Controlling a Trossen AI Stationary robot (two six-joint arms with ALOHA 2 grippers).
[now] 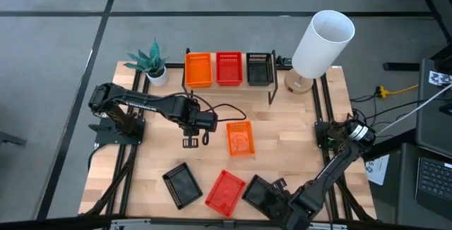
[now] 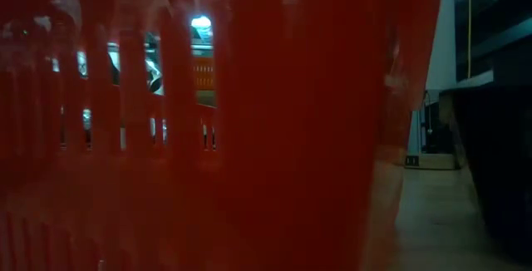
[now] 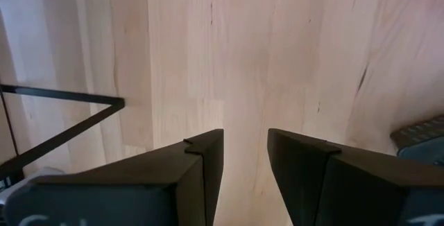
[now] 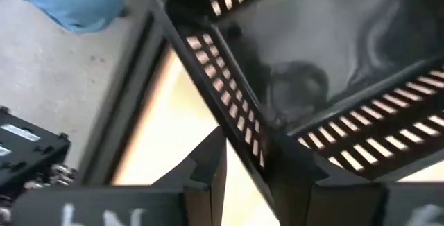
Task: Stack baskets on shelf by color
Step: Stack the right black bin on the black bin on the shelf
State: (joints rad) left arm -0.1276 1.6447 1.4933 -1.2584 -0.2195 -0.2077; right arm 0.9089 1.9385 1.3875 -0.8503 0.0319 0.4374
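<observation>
About to grip the slatted wall of a black basket at the desk's near edge, the right tool has one finger on each side of its rim. The left tool hangs over bare wood beside a loose orange basket, fingers released with a gap between them. Three mesh plastic baskets, orange, red and black, sit side by side on the light-wood shelf, long axes pointing away from the arms; a red and another black basket lie skewed up front.
</observation>
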